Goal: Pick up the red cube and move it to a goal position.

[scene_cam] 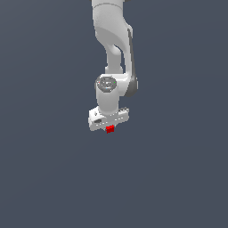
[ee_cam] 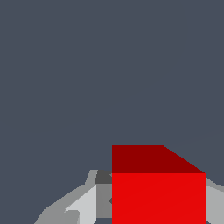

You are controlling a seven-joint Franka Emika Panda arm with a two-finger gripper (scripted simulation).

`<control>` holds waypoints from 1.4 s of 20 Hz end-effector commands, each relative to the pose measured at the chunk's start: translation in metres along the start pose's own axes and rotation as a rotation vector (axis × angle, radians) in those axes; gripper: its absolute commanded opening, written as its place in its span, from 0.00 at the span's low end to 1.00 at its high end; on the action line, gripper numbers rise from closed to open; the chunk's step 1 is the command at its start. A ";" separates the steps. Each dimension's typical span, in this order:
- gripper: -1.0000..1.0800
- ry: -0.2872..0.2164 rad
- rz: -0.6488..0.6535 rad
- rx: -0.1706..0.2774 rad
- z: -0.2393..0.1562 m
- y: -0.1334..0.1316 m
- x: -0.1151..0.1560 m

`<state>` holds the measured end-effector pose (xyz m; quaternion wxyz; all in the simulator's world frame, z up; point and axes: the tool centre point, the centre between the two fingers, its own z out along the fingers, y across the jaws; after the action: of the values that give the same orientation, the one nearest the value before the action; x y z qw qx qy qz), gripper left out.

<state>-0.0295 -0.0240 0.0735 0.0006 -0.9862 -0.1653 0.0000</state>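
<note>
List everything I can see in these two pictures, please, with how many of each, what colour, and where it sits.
red cube: one, bright red, directly under the claw in the exterior view; between the fingers in the wrist view.
background surface: one, plain dark blue-grey, fills both views.
arm: one, white with dark trim, comes down from the top of the exterior view.
claw: one, white, at the arm's lower end, fingers either side of the cube; whether they press on it cannot be told.

one red cube (scene_cam: 110, 129), one end effector (scene_cam: 109, 126), one robot arm (scene_cam: 113, 40)
</note>
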 end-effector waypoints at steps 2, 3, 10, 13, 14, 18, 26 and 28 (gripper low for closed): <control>0.00 0.000 0.000 0.000 -0.019 0.018 0.018; 0.00 0.000 0.000 0.000 -0.024 0.023 0.023; 0.00 0.000 0.000 0.000 -0.056 0.055 0.055; 0.00 0.000 0.000 0.000 -0.068 0.067 0.067; 0.00 0.000 0.000 0.000 -0.071 0.070 0.071; 0.00 0.000 0.000 0.000 -0.082 0.082 0.083; 0.00 0.000 0.000 -0.001 -0.095 0.095 0.098; 0.00 0.000 0.000 -0.001 -0.096 0.096 0.099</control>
<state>0.0936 -0.0823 0.1678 0.0001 -0.9862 -0.1654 0.0002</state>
